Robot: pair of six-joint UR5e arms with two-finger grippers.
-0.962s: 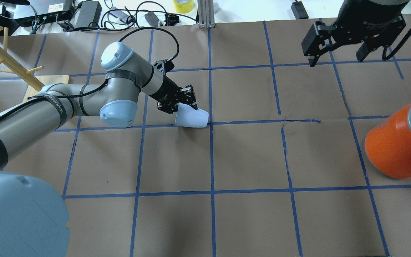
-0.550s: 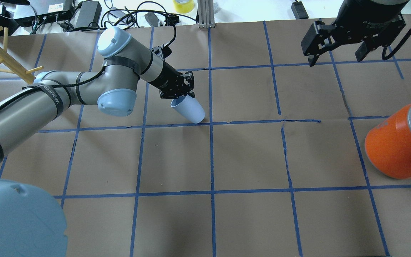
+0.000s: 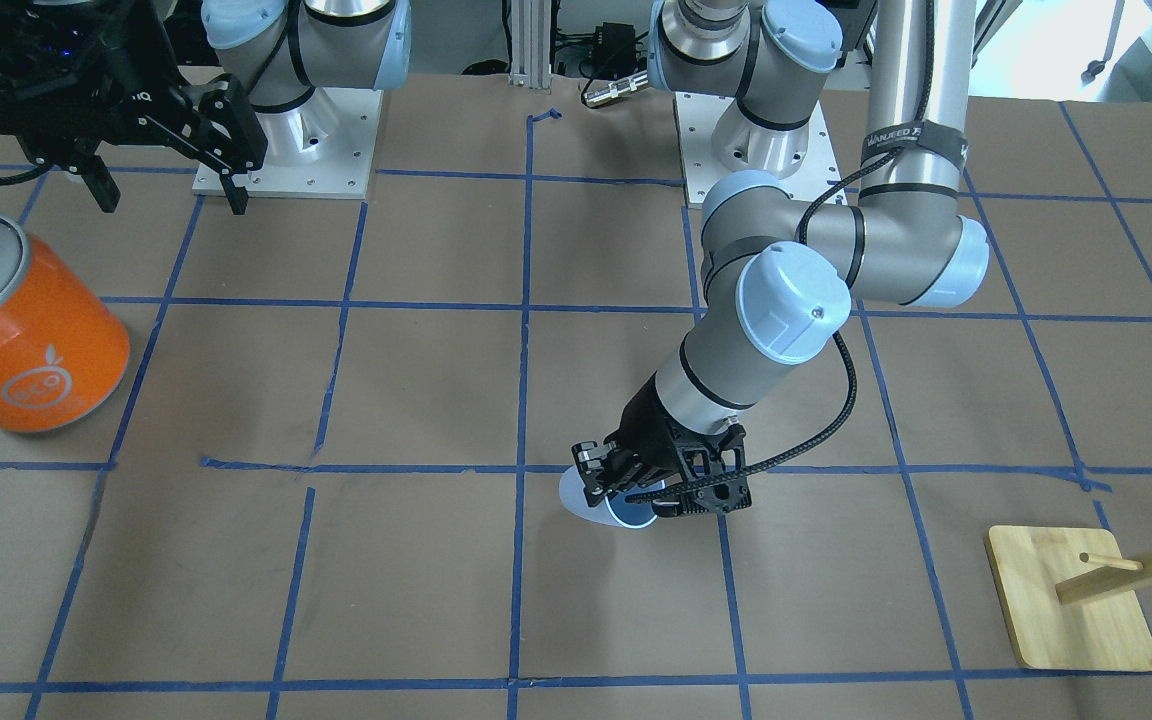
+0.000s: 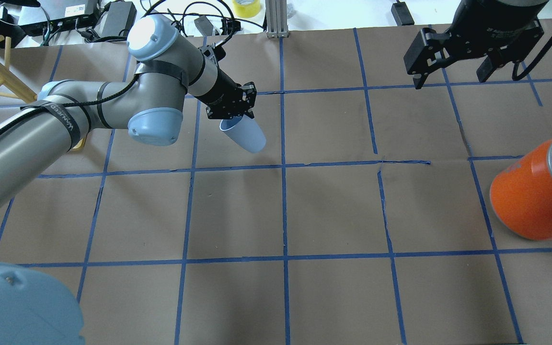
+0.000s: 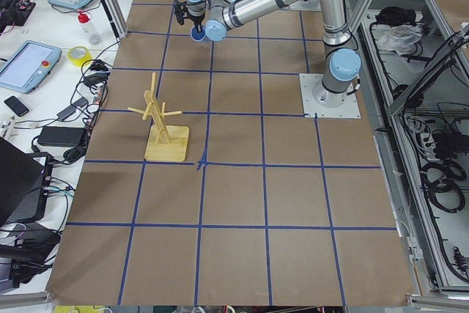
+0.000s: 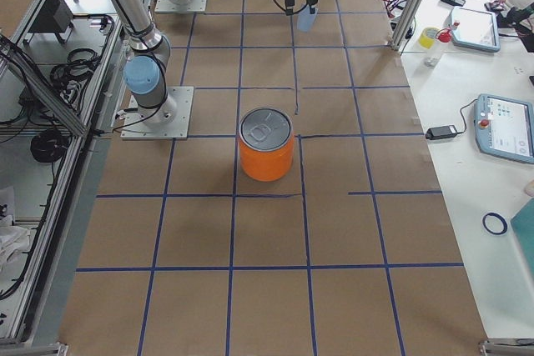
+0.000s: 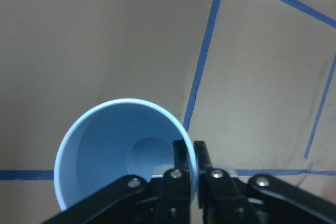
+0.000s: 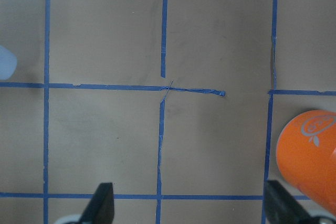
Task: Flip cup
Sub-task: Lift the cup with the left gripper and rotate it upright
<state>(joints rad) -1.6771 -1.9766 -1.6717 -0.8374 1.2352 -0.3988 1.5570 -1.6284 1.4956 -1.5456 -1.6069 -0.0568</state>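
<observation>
The pale blue-white cup (image 4: 246, 136) hangs tilted from my left gripper (image 4: 237, 116), which is shut on its rim, one finger inside and one outside. Its mouth faces up toward the wrist and its base points down and to the right. The left wrist view looks into its blue inside (image 7: 121, 156) with the gripper (image 7: 191, 161) pinching the rim. The front view shows the cup (image 3: 584, 502) under the left gripper (image 3: 626, 490), just above the paper. My right gripper (image 4: 452, 79) is open and empty at the far right, high above the table, and also shows in the front view (image 3: 171, 200).
A large orange can (image 4: 530, 196) with a silver lid stands at the right edge, and also shows in the front view (image 3: 26, 340). A wooden peg rack (image 3: 1076, 600) stands at the far left behind my left arm. Cables and power bricks (image 4: 113, 19) lie beyond the table's back edge.
My left gripper has lifted the cup from lying on its side and drawn it back and to the left. The cup's mouth has turned upward. The right arm has not moved.
</observation>
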